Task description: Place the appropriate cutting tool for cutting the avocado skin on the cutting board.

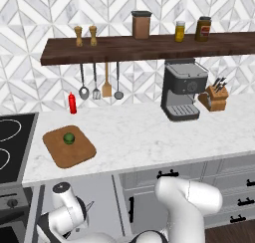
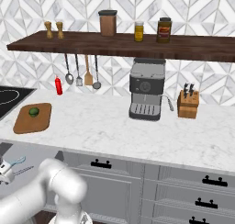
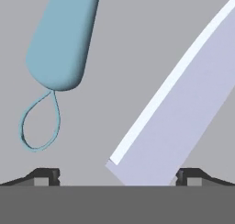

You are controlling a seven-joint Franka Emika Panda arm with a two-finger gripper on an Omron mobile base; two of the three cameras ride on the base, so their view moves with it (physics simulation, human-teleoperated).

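Hovering low in an open drawer beside the stove, my gripper has its fingers spread wide, empty, straddling the knife's silver blade beside the blue peeler; avocado waits on the cutting board up on the tabletop.

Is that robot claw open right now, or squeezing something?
Open. In the hand view the gripper has its two dark tips standing far apart, with the knife's silver blade lying loose between them and nothing pinched.
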